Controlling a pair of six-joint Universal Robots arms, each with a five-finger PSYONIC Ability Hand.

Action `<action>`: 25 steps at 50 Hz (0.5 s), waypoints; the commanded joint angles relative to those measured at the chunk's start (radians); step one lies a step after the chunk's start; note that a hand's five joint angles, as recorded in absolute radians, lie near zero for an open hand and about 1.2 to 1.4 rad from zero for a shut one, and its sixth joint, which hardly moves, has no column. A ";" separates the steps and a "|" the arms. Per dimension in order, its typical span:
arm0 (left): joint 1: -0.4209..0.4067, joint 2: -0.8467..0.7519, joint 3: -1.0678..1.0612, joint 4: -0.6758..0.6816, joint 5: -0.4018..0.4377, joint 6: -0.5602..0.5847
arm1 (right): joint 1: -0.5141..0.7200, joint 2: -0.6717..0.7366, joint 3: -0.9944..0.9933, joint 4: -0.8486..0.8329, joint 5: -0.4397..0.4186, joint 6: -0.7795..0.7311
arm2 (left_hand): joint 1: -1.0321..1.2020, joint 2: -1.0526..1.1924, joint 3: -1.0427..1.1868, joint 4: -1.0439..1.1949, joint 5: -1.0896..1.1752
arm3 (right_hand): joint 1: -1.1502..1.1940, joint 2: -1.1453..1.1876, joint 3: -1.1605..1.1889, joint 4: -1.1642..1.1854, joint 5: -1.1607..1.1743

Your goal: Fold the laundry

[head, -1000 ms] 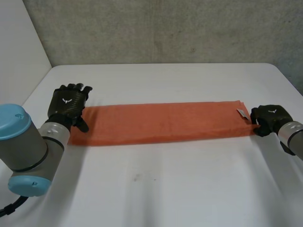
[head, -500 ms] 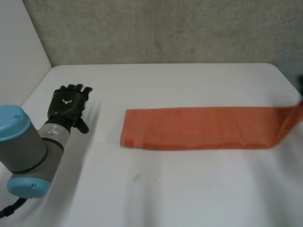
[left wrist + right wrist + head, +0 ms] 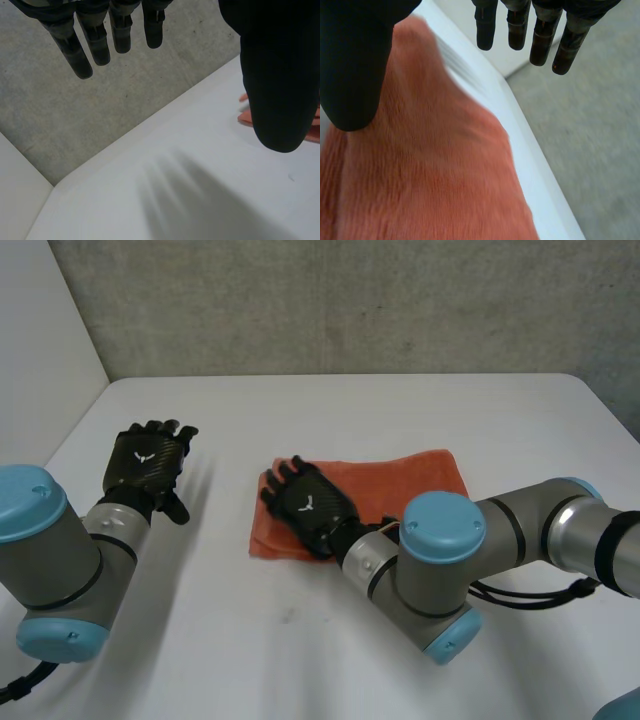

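Flat white rectangular table w/ rounded far corners; rough grey concrete wall right behind it; plain white panel at left side.

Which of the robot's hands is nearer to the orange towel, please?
Right. The right hand is over the orange towel, at its end toward the left hand. The left hand is off the cloth, over the white table beside that end.
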 commanded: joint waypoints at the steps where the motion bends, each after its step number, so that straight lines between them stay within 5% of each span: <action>1: -0.003 0.000 0.000 -0.001 0.000 0.000 | -0.175 -0.162 0.081 0.064 0.220 0.153 | -0.019 -0.028 -0.041 -0.030 -0.048 | -0.032 -0.045 -0.038 -0.059 -0.066; 8: -0.006 0.000 -0.002 -0.001 0.000 0.000 | -0.360 -0.253 0.214 0.207 0.179 0.403 | -0.019 -0.028 -0.041 -0.030 -0.048 | -0.032 -0.045 -0.038 -0.059 -0.066; 25: -0.016 0.000 -0.011 -0.001 0.000 0.000 | -0.539 -0.251 0.326 0.241 0.050 0.453 | -0.019 -0.028 -0.041 -0.030 -0.048 | 0.260 0.247 0.254 0.234 0.227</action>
